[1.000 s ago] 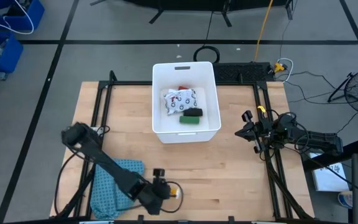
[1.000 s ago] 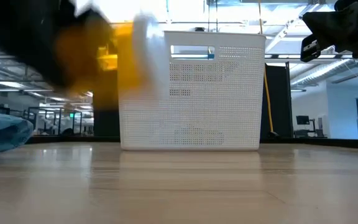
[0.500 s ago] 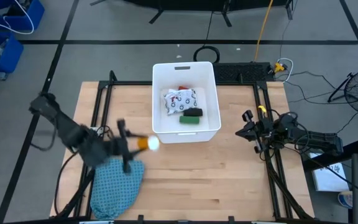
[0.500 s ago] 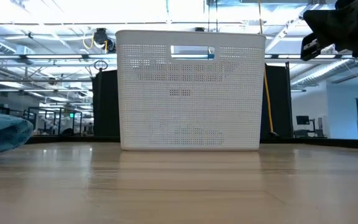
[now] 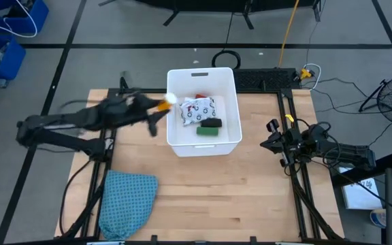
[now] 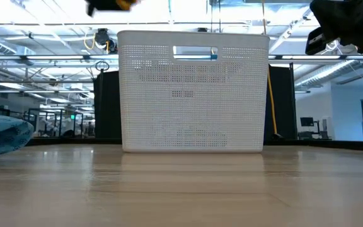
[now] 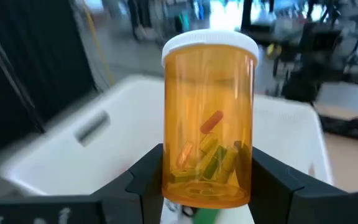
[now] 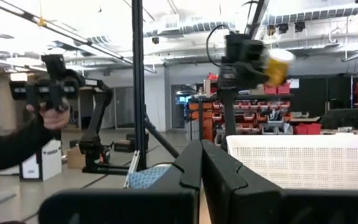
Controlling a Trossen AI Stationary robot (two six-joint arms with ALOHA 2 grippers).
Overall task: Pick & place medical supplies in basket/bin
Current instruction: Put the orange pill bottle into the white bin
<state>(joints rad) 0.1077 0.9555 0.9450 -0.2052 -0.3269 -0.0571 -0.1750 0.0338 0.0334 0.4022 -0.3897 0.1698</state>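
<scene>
1. Orange translucent vial (image 5: 162,104) with a white cap hangs in the left end effector (image 5: 156,107) at the near-left rim of the large white rectangular plastic tub (image 5: 227,76) in the high view, seemingly mid-carry. Inside the tub lie a white black-patterned packet (image 5: 196,110), a black oblong (image 5: 211,123), a green block (image 5: 207,132) and a glimpse of a red item (image 5: 200,96). A teal-blue textured cloth (image 5: 126,204) rests on the wooden worktop (image 5: 250,197). The right end effector (image 5: 275,141) waits well apart at the worktop's right edge.

2. Low view: the tub's perforated wall fills the middle; a sliver of the vial and left end effector shows above its left corner, clear of the rim.

3. Left wrist view: the left end effector's dark fingers (image 7: 146,178) are clamped on the vial's lower body, pills visible inside, with the tub's open interior beyond.

4. Right wrist view: the right end effector's fingers (image 8: 219,171) are pressed together on nothing; a person's hand (image 8: 53,116) holds a controller in the room behind.

5. Judged step: delivery. The next move likely calls for carrying the vial further over the tub before releasing.
</scene>
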